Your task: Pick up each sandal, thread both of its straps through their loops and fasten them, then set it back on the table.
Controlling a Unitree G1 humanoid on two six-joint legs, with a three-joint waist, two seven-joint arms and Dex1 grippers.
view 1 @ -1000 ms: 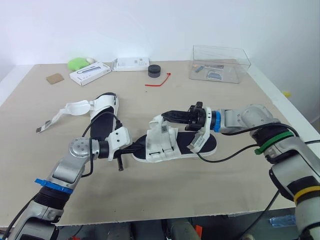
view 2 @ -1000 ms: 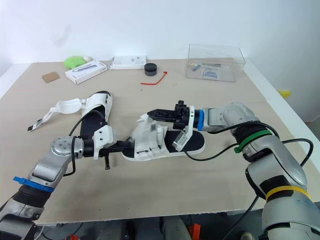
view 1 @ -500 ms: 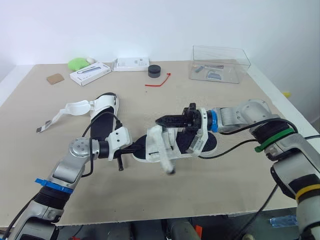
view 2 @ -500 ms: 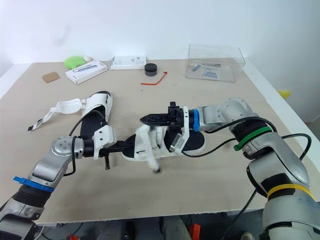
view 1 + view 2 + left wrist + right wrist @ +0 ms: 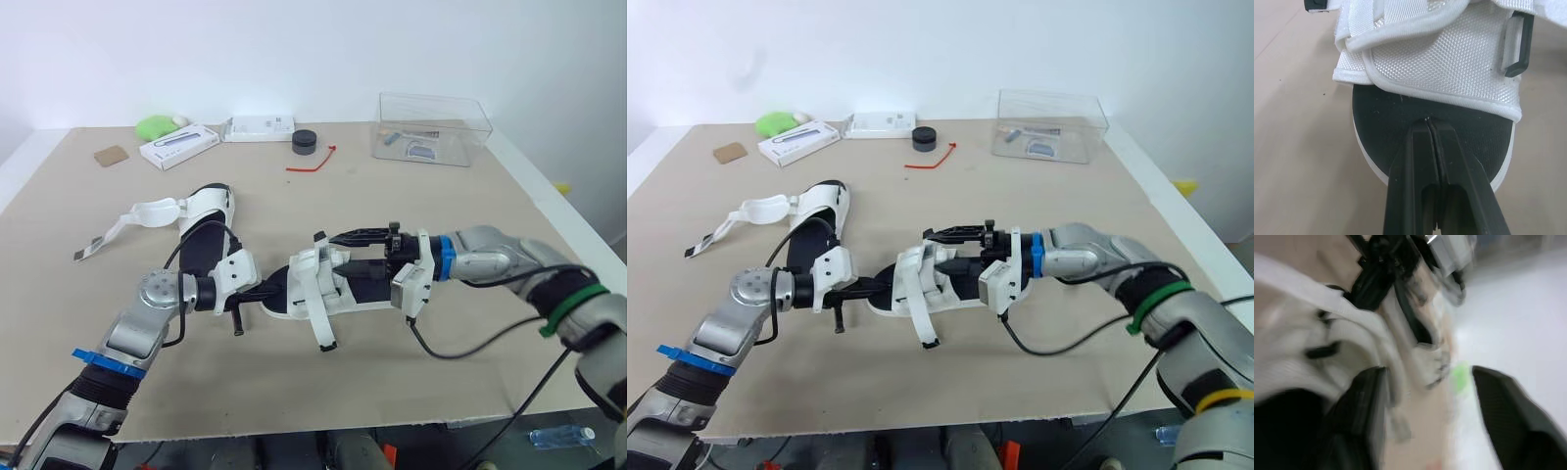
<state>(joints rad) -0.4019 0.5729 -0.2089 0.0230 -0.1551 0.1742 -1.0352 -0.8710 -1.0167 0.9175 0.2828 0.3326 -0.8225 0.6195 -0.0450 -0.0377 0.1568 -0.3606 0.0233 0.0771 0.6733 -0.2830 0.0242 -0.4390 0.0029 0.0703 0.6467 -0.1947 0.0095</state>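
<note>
Two sandals are seen on the table (image 5: 294,392). The near sandal (image 5: 328,284), white-strapped with a black footbed, is placed at the middle of the table, between the two hands. The left hand (image 5: 263,291) is clenched, its fingers (image 5: 1415,171) pressed together and their tips laid on the black footbed at one end of the sole. The right hand (image 5: 345,251) is released at the other end: its fingers (image 5: 960,233) are spread wide, one held above the white straps and one held high out past the sandal's far side, and whether either touches the sandal cannot be told. A loose strap (image 5: 319,321) is draped over the sandal's near side, its dark tip down by the table. The second sandal (image 5: 204,227) is found further back on the robot's left, with an open strap (image 5: 147,210) stretched out to the left. Near the far right corner a clear box (image 5: 431,108) is set, in which a dark bluish item (image 5: 421,149) and a slim item (image 5: 400,136) are held. Along the far edge two white boxes (image 5: 177,145) and a black round piece (image 5: 305,141) are laid.
</note>
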